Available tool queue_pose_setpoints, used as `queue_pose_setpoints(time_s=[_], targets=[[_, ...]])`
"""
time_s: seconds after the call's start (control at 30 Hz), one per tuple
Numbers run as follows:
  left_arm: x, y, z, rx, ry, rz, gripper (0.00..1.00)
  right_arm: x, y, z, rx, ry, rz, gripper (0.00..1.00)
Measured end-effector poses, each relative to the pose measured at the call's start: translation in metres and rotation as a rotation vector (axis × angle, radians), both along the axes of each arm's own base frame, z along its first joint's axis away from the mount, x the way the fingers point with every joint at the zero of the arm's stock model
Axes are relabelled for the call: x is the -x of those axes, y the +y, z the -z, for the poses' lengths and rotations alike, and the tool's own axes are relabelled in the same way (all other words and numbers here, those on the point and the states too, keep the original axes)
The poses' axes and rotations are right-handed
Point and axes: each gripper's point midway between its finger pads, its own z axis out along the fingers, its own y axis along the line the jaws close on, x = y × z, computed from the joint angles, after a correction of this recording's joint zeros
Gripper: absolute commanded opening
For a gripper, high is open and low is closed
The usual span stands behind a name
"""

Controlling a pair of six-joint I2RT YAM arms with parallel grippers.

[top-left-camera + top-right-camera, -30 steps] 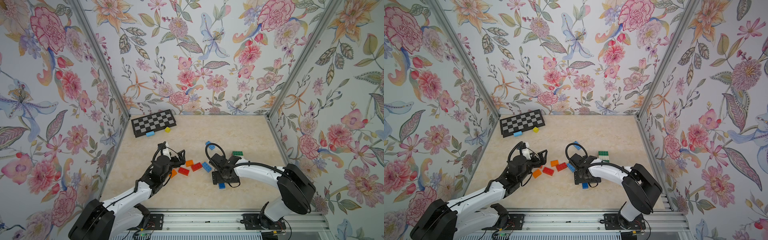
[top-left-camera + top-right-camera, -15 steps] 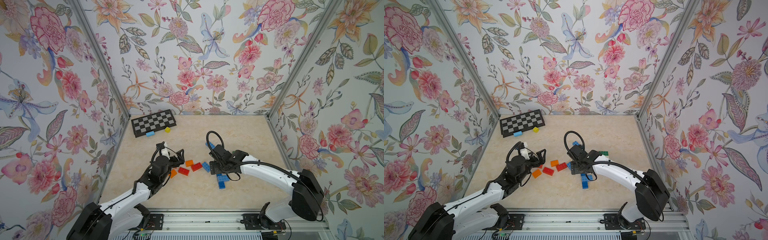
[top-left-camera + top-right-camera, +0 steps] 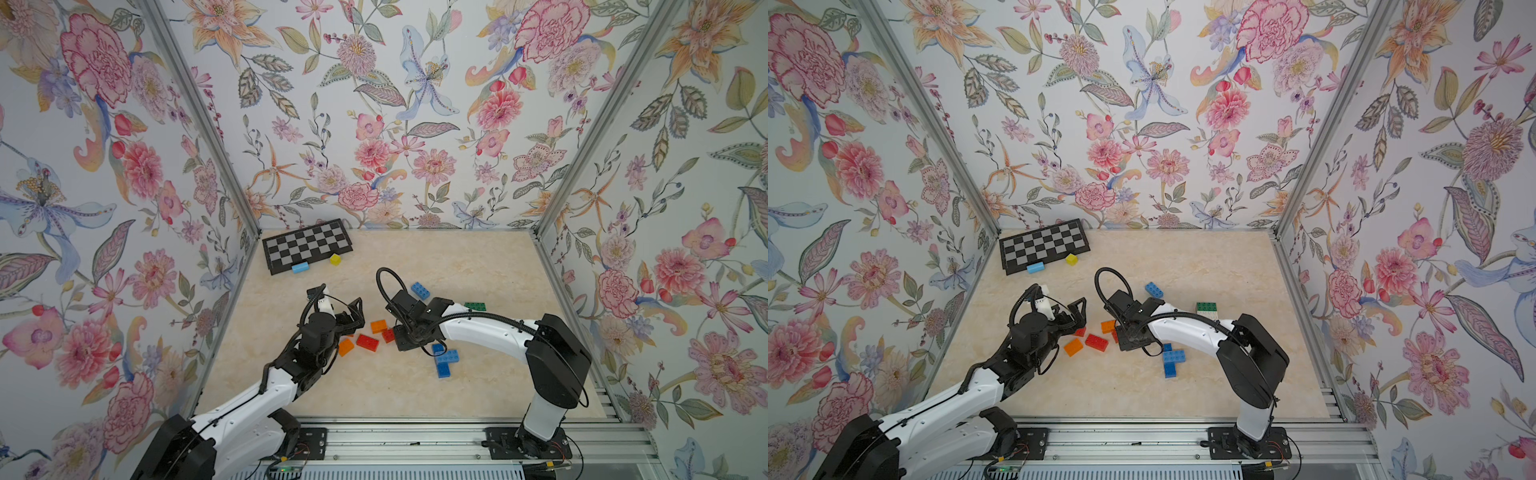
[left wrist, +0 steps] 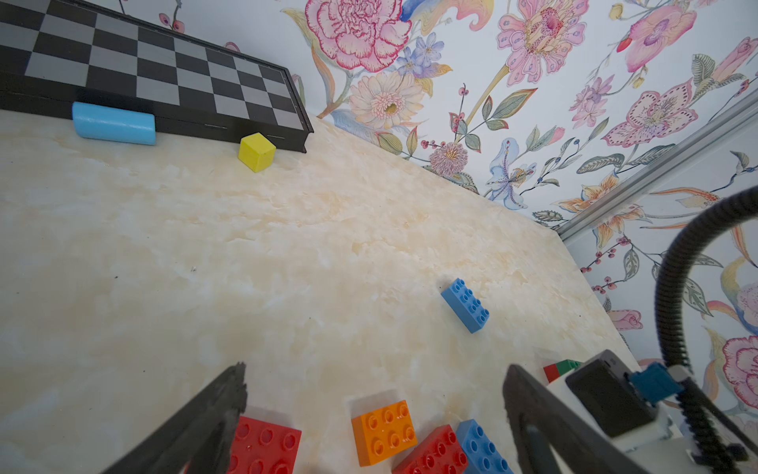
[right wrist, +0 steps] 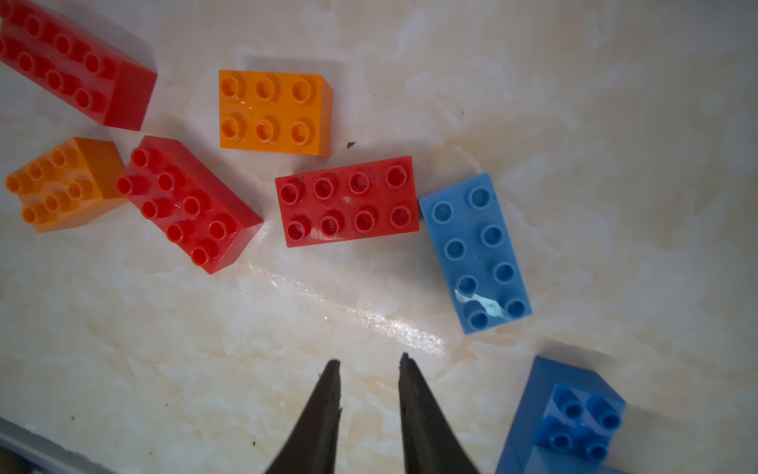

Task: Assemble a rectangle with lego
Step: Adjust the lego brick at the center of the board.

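Three walls (image 3: 374, 104) papered in pink, orange and blue flowers close round a cream marbled bench (image 3: 478, 266); grey aluminium posts (image 3: 199, 116) run up both back corners; a metal rail (image 3: 415, 440) edges the front; a chessboard (image 3: 307, 245) lies at the far left corner; soft, even light

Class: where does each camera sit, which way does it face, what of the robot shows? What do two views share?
Top views: high above the front, looking down at the table; left arm and right arm show.
Left wrist: faces across to the chessboard; open left pincer shows.
Right wrist: looks down on bricks; right pincer shows.
Wrist views share the six-stud orange brick.
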Motion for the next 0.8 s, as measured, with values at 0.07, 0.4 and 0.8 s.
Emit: queue_pose_setpoints(time_s=[0.07, 0.4, 0.8], targets=[[0.0, 0.001, 0.0, 0.0, -0.001, -0.004, 0.99, 0.002, 0.002, 0.009, 0.005, 0.023, -0.005, 0.26], [-0.001, 0.002, 0.0, 0.0, -0.001, -0.006, 0.99, -0.012, -0.017, 0.036, 0.042, 0.062, 0.053, 0.23], [-0.001, 0.0, 0.005, -0.008, 0.012, -0.003, 0.99, -0.059, -0.072, 0.037, 0.093, 0.012, 0.214, 0.41]])
